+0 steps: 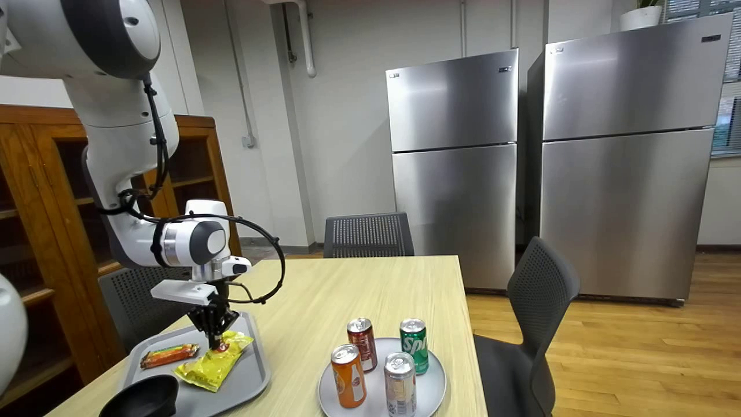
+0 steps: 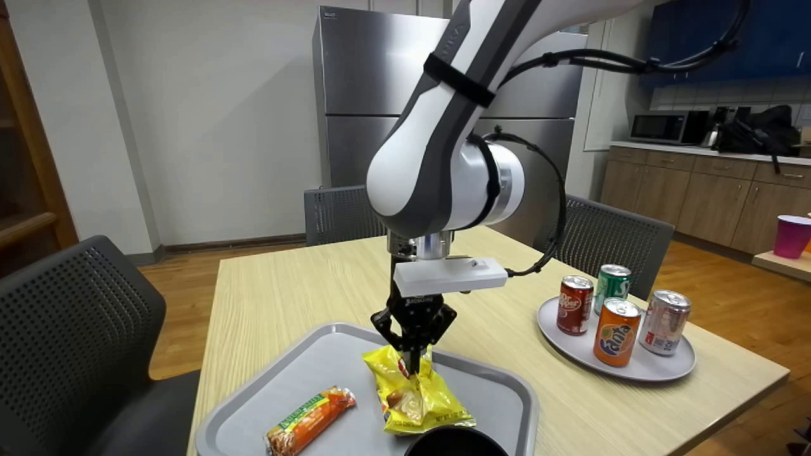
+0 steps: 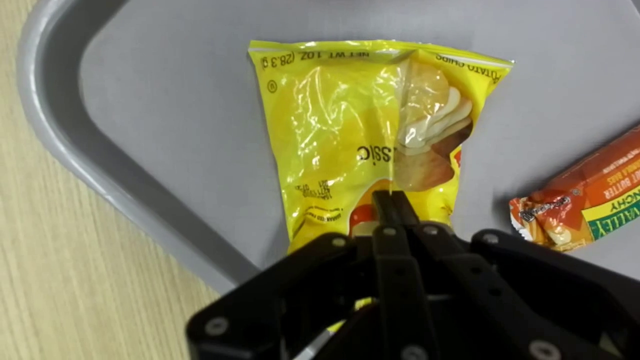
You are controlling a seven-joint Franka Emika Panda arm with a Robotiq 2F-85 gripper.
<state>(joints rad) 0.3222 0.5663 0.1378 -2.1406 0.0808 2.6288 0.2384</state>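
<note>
Your counter, a pale wood-grain top, stands with dark gray chairs around it and two stainless refrigerators behind. Yellow and glossy, the chip bag lies face up in your gray tray, directly below the wrist. You have it gripped: your end effector is clenched on a ridge of its film, the fingertips almost meeting, and a crease runs from that pinch past the printed chips toward the bag's sealed edge. Beside the bag, but apart from it, a wrapped granola bar lies in the same tray, its orange wrapper crossed by a green and yellow band. Just beyond the sealed edge you have a black bowl; its inside is too dark for you to make out what it holds. Farther out, well apart from the tray, a round gray plate carries four upright cans: an orange Fanta can, a dark red Dr Pepper can, a green Sprite can and a pale silver can.
</note>
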